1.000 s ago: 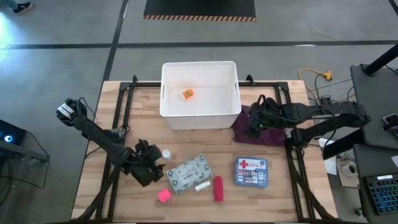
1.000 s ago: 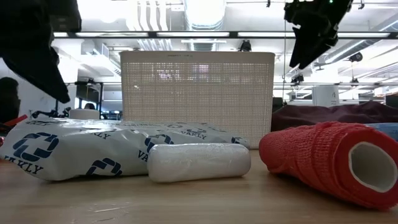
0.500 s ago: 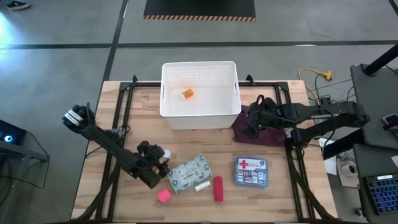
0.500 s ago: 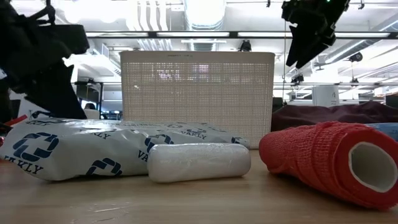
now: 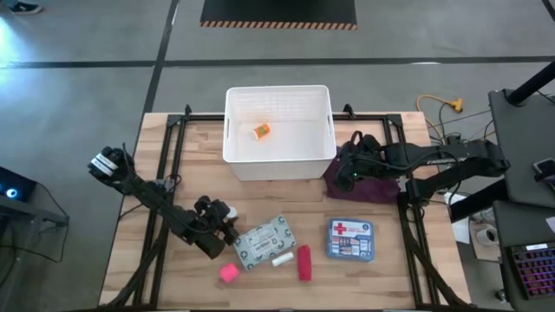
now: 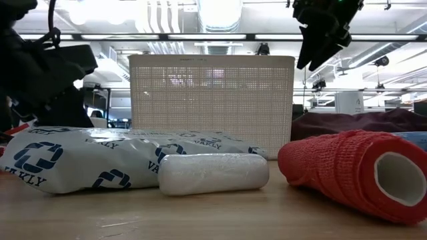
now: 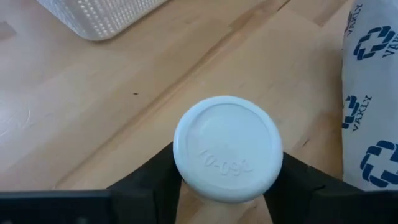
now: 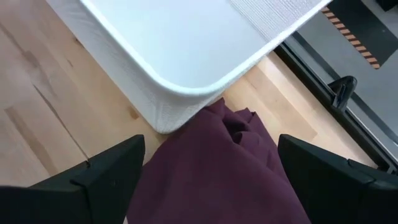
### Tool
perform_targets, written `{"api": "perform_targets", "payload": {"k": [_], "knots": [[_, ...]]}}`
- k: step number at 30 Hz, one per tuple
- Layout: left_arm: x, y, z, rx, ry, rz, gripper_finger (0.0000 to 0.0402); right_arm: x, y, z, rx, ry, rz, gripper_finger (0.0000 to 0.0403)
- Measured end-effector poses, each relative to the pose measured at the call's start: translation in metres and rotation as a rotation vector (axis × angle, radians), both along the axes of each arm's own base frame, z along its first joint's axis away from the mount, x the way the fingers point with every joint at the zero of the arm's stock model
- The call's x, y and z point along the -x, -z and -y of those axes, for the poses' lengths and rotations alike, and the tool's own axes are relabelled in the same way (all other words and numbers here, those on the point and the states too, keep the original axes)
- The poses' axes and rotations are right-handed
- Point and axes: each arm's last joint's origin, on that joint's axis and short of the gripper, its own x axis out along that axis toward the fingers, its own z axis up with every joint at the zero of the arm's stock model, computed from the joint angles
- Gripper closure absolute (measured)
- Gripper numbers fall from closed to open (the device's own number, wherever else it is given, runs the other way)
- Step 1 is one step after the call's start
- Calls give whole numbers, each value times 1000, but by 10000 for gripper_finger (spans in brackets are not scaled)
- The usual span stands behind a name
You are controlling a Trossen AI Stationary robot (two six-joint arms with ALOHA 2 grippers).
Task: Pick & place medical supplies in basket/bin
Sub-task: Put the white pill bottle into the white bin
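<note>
The left gripper (image 7: pixel 227 186), fingers flanking a white-capped bottle (image 7: pixel 227 148) on the table beside the grey-green packet (image 5: pixel 264 241), may tip it if one finger touches first (the right gripper (image 5: pixel 347 173) hangs wide open and empty over the maroon cloth (image 8: pixel 217 168) by the white bin (image 5: pixel 279 160)).

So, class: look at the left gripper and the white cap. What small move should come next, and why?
Probably close the fingers on the white cap. In the left wrist view the left gripper has a finger on each side of the cap, which stands on the table beside the grey-green packet. Only then lift it toward the white bin. The right gripper waits over the maroon cloth.
</note>
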Motion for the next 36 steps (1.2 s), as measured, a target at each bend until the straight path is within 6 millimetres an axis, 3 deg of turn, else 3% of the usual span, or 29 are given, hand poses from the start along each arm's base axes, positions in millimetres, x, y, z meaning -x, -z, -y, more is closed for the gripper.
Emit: {"api": "perform_targets", "payload": {"k": [5, 9, 12, 16, 20, 23, 27, 32, 36], "knots": [[-1, -6, -1, 4, -4, -3, 240, 1, -1, 0, -1, 3, 5, 44], [-3, -38, 0, -43, 25, -9, 239, 1, -6, 1, 50, 29, 22, 44], [2, -76, -6, -123, 33, -22, 241, 2, -14, 3, 108, 53, 47, 44], [13, -142, -24, -240, 11, 80, 242, 4, -25, 4, 165, 64, 75, 44], [17, -205, -52, -355, -55, 237, 243, 5, -32, 5, 184, 56, 88, 44], [11, -234, -77, -404, -61, 264, 243, 5, -34, 5, 184, 52, 95, 44], [-12, -240, -122, -441, 2, 223, 243, 4, -32, 5, 183, 54, 99, 44], [-35, -215, -195, -284, 8, 186, 226, 3, -29, 4, 177, 62, 112, 44], [-37, -200, -215, -175, -54, 138, 168, 3, -29, 4, 154, 100, 143, 44]]}}
